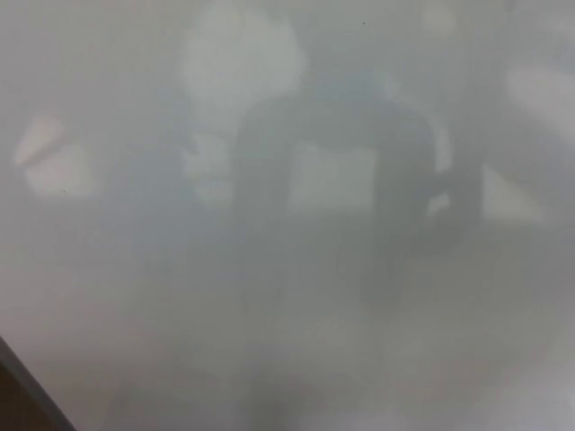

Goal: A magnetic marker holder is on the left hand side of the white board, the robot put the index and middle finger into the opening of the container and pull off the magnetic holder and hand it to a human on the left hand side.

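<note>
Glossy white board (296,359) filling the head view, only blurred dark reflections on it, dark frame edge (22,395) at bottom left corner; neither hand nor marker holder visible, so grasp unknowable.

No robot arm, wrist or hand in the head view, only a hazy dark reflection, too blurred to read

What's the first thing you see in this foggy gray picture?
A hazy, glossy white board fills nearly the whole head view. In its middle sits a big dark blurry reflection, too smeared to make out. A dark frame edge cuts across the bottom left corner; no robot hand shows.
</note>
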